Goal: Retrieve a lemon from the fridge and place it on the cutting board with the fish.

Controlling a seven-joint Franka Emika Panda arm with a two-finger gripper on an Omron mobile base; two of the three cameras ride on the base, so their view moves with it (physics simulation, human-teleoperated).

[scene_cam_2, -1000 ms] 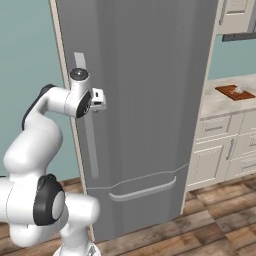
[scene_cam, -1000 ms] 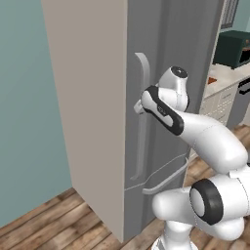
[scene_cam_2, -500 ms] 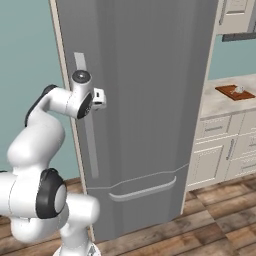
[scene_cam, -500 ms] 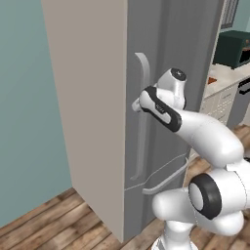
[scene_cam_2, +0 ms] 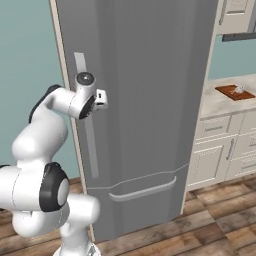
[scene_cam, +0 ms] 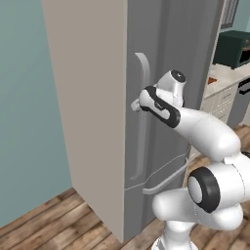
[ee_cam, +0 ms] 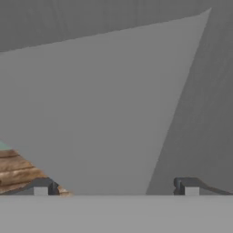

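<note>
The tall grey fridge [scene_cam_2: 150, 75] stands shut, its door facing me, so the lemon is hidden. My gripper [scene_cam: 136, 104] is up against the long vertical handle [scene_cam: 142, 122] at about mid-height, also seen from the other side as gripper [scene_cam_2: 103, 98] beside the handle [scene_cam_2: 88, 140]. In the hand view the gripper [ee_cam: 114, 187] is open, its fingertips [ee_cam: 42, 187] wide apart with the pale handle [ee_cam: 113, 118] running between them. Far right on the counter lies the reddish-brown cutting board [scene_cam_2: 233, 92] with the small silvery fish [scene_cam_2: 239, 89] on it.
White counter drawers [scene_cam_2: 225, 145] adjoin the fridge on the right. A curved drawer handle [scene_cam_2: 145, 190] crosses the fridge's lower part. A dark appliance [scene_cam: 235, 49] sits on the far counter. A teal wall [scene_cam: 29, 107] flanks the fridge's beige side; wood floor [scene_cam_2: 210, 230] lies below.
The hand has crept slightly closer to the fridge handle; the jaws have stayed wide apart and the door has not moved.
</note>
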